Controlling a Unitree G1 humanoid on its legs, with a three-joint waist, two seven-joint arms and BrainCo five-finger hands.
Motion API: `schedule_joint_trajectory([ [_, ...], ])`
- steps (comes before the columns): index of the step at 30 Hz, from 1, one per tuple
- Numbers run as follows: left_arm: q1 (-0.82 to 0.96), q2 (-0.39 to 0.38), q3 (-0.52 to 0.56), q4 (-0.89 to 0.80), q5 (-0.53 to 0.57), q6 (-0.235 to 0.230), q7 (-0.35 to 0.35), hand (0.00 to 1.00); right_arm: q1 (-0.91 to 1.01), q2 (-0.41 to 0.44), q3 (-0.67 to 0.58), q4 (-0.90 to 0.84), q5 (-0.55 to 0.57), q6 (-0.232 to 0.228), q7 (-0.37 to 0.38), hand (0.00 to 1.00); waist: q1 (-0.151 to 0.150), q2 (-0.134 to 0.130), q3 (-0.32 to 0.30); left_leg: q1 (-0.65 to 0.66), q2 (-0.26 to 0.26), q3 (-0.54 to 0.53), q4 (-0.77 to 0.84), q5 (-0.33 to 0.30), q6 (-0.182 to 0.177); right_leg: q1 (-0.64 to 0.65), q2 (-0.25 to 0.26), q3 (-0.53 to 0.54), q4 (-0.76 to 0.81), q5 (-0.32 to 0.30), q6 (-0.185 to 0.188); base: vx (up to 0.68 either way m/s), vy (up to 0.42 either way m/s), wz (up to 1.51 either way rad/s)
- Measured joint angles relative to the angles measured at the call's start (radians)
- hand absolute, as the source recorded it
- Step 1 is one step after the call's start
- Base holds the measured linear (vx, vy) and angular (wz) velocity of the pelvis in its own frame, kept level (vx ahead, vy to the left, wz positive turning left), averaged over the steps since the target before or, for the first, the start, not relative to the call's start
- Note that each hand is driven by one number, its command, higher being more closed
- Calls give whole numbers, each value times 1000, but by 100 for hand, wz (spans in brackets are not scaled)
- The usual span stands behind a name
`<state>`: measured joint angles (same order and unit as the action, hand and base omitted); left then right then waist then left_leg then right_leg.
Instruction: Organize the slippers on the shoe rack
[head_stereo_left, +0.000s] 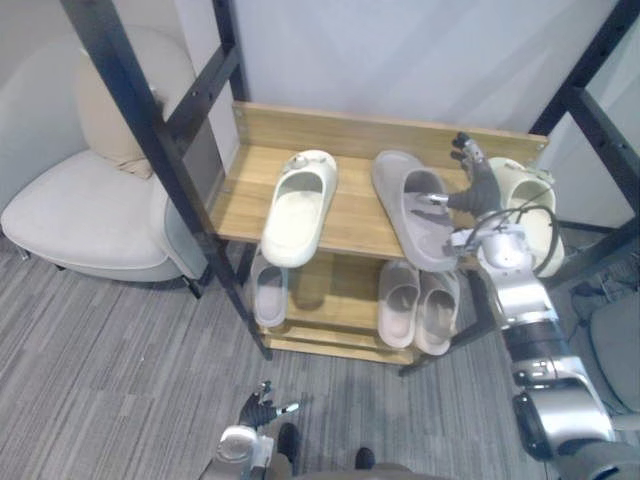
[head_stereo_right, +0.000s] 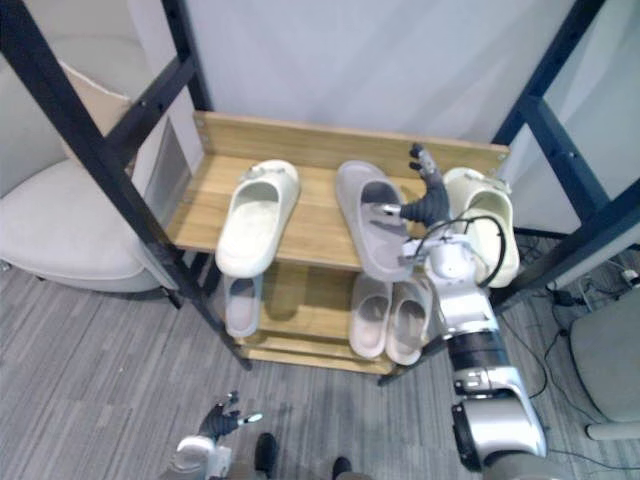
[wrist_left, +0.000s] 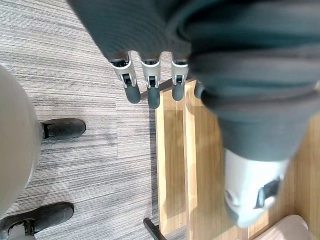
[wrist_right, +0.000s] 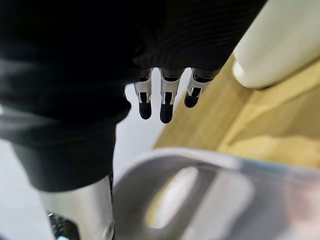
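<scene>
Three slippers are lying on the top shelf of the shoe rack (head_stereo_left: 350, 125). A grey slipper (head_stereo_left: 402, 220) is sitting in the middle, slanting a bit. One cream slipper (head_stereo_left: 298, 205) is lying at its 9 o'clock and another cream slipper (head_stereo_right: 478, 192) at its 3 o'clock, right at the shelf's end. On the lower shelf, a second grey slipper (head_stereo_left: 268, 290) is waiting at 7 o'clock and a pale pair (head_stereo_left: 418, 305) at 6 o'clock.

The right robot hand (head_stereo_left: 478, 190) is hovering over the grey slipper's 3 o'clock edge. Its fingers are reaching straight toward the wall and holding nothing. The thumb is pointing at the slipper's strap, and I cannot tell if it is touching. The left robot hand (head_stereo_left: 256, 410) is hanging low at 6 o'clock near the floor, fingers loose and empty.

I am guessing these slippers are light, squashy foam that is not going to break. The strap is looking like the best place to grab, with the thumb under it and the fingers on top. Pinching the thick side wall should work too. Being so light, the slipper may slide away if pushed instead of pinched.
</scene>
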<state>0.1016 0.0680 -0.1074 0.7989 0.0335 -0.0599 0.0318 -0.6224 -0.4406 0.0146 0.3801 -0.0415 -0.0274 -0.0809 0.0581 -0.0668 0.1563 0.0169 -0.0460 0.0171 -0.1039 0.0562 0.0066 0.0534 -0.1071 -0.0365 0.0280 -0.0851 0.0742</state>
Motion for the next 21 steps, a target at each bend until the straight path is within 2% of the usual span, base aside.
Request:
schedule_joint_trajectory([
  [7,0,3,-10,-11,-26,0,0,0,-78,0,28,63,-2,8,-1,0,3,5,10,-16,3,2,0,1,0,-2,2,-4,-20,20,1,-1,-1,-1],
  [15,-10,6,-11,-32,-38,-3,-1,0,-203,0,70,162,0,14,-1,0,10,9,58,-19,10,5,-6,7,4,-4,6,-8,-23,42,-2,-45,-9,-2],
  [16,-14,8,-14,-32,-38,-3,-1,0,-216,2,83,166,0,14,0,100,12,8,62,-25,11,8,-6,7,4,-11,6,-8,-23,44,-4,-63,-10,-4],
  [21,-16,12,-20,-34,-53,-4,-1,0,-280,4,115,226,1,14,4,100,14,8,63,-46,15,9,-6,16,1,-33,10,-9,-21,50,-7,-45,-15,0],
])
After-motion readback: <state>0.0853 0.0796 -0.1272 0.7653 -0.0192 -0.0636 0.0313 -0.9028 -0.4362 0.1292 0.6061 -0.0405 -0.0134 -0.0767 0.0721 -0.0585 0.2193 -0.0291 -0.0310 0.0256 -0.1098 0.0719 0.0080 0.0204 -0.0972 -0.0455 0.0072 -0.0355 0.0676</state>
